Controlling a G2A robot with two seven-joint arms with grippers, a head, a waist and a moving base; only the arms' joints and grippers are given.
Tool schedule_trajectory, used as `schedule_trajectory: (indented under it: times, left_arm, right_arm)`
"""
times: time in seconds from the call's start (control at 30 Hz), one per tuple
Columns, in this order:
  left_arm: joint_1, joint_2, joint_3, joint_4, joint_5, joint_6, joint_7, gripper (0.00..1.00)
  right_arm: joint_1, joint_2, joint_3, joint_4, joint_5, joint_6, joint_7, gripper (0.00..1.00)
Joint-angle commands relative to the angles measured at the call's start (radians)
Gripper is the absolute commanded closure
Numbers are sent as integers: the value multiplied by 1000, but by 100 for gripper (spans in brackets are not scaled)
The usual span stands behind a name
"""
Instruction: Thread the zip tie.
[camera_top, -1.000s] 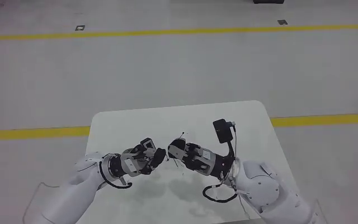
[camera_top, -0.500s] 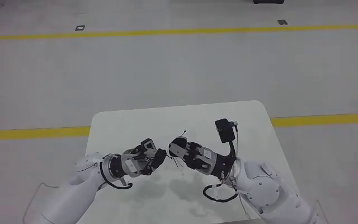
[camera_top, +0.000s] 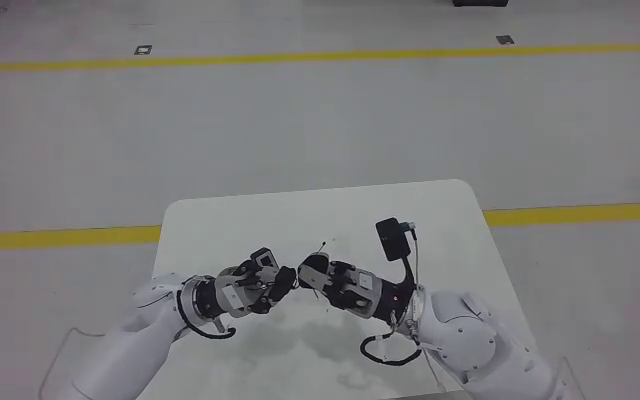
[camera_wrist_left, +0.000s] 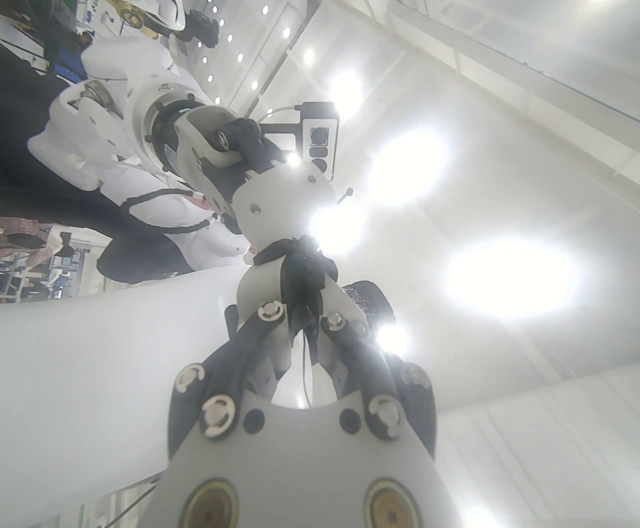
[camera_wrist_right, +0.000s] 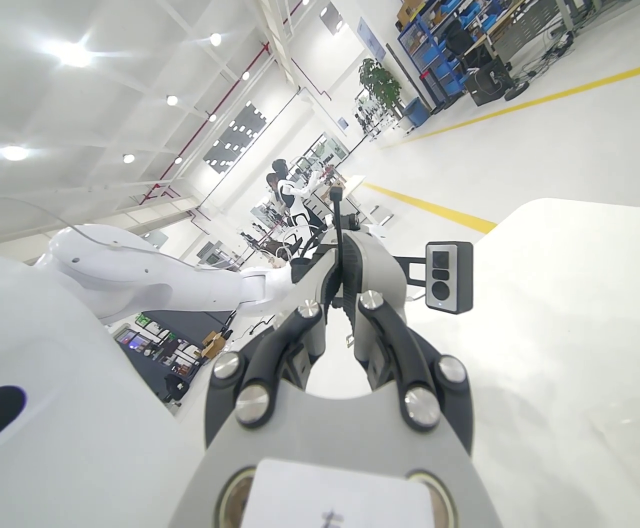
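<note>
Pale grey workshop floor (camera_top: 300, 120) with yellow lines surrounds a white, round-cornered table (camera_top: 200, 225), and the two arms meet over its near half. The thin black plastic zip tie (camera_wrist_right: 339, 220) is held in the air between them, off the tabletop. The right gripper (camera_wrist_right: 342, 282) has its fingers pressed together on the strap, which rises straight out of the pinch to a small square head at its end. The left gripper (camera_wrist_left: 300, 295), tip to tip with the right one, also looks clamped on a black stretch of the tie, with a fine strand running down between its fingers.

The tie is likely very light, springy and smooth, so it will probably bend away when pushed and may slide in a loose pinch. A hold close behind the free tip, and another just beside the head, would probably keep both ends stiff enough to line up. Grips farther back would let the strap bow.
</note>
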Motion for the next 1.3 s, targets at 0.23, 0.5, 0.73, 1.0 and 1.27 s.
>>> schedule_trajectory:
  times: [0.23,0.5,0.73,1.0,1.27]
  left_arm:
    - [5,2,5,1,9,0,1,100]
    - [1,8,17,1,20,0,9,100]
    - [-2,10,15,-4,7,0,7,100]
    - [1,8,10,-6,2,0,6,100]
    - [6,5,2,-9,4,-2,8,100]
  right_arm:
    - [-2,4,-2,-9,-10,0,-38,100]
    - [3,7,-10,-7,-12,0,-57,100]
    - [2,12,-13,5,-8,0,-44,100]
    - [2,18,-18,5,-6,0,-28,100]
    - [5,23,-25,2,-3,0,-18,100]
